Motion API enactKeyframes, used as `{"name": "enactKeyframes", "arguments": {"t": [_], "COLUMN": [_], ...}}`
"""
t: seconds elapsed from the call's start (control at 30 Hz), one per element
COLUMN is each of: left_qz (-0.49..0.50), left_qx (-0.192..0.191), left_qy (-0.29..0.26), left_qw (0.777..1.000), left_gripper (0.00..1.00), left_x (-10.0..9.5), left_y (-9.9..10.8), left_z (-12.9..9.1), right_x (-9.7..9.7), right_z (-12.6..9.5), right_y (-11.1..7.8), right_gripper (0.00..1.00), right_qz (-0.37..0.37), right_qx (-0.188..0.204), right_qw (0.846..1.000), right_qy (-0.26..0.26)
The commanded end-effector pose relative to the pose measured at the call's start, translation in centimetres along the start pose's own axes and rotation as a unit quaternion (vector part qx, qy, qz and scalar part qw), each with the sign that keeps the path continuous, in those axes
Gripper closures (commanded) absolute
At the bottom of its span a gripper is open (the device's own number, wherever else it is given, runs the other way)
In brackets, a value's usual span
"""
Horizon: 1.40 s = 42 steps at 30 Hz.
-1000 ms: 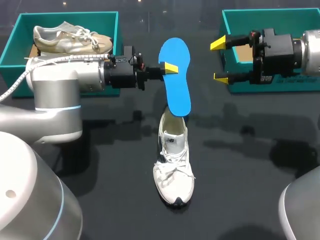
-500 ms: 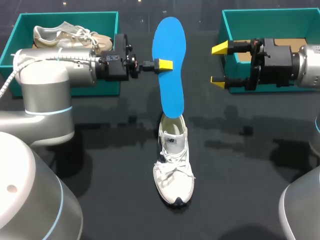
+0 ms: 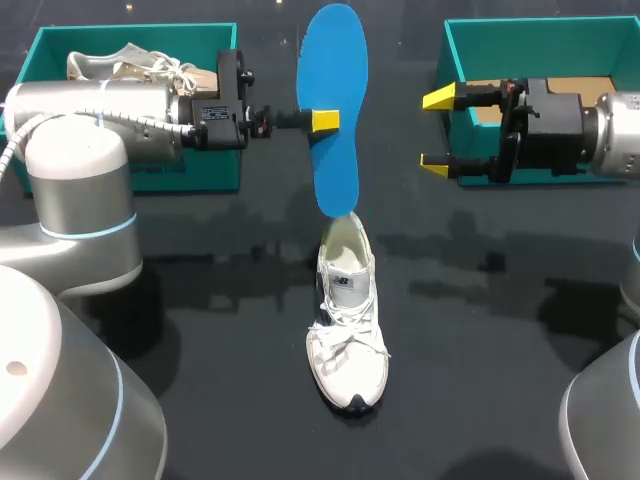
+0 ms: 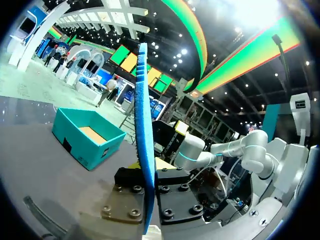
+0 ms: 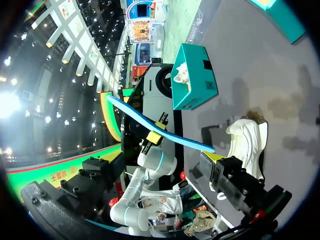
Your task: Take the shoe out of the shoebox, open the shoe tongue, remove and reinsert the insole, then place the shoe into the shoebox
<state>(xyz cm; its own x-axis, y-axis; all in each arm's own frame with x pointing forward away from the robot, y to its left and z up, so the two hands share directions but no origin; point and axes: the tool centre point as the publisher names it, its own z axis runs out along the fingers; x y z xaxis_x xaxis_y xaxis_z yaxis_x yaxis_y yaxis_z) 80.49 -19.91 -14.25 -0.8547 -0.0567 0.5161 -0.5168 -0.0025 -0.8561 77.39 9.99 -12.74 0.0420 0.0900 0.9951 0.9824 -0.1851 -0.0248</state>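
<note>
Blue insole [image 3: 333, 110] upright above the table, clamped between the left gripper's [image 3: 322, 121] fingers, lower end just over the heel opening of the white sneaker [image 3: 347, 320] (standing on the black table [image 3: 500, 350]), right gripper [image 3: 436, 128] spread wide beside the right-hand teal shoebox [image 3: 540, 30].

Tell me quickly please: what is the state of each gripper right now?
Left gripper: closed on the blue insole.
Right gripper: open, holding nothing.
</note>
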Motion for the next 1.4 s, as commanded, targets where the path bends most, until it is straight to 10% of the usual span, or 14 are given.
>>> {"name": "enactKeyframes", "arguments": {"t": [0.03,0.57,1.4], "left_qz": [0.058,0.355,0.703], "left_qx": [0.007,-0.013,0.011], "left_qy": [-0.012,-0.025,-0.032], "left_qw": [0.998,0.934,0.711], "left_gripper": [1.00,1.00,1.00], "left_x": [1.1,-0.8,-2.4], "left_y": [0.0,-0.4,0.8], "left_z": [-0.3,-2.0,-1.0], "right_x": [0.0,0.0,0.0], "right_z": [0.2,0.2,0.2], "right_y": [0.0,0.0,0.0], "right_gripper": [0.00,0.00,0.00], "right_qz": [0.001,0.001,0.001], "right_qx": [0.000,0.000,0.000], "right_qw": [1.000,1.000,1.000], "right_qy": [-0.001,-0.001,-0.001]}}
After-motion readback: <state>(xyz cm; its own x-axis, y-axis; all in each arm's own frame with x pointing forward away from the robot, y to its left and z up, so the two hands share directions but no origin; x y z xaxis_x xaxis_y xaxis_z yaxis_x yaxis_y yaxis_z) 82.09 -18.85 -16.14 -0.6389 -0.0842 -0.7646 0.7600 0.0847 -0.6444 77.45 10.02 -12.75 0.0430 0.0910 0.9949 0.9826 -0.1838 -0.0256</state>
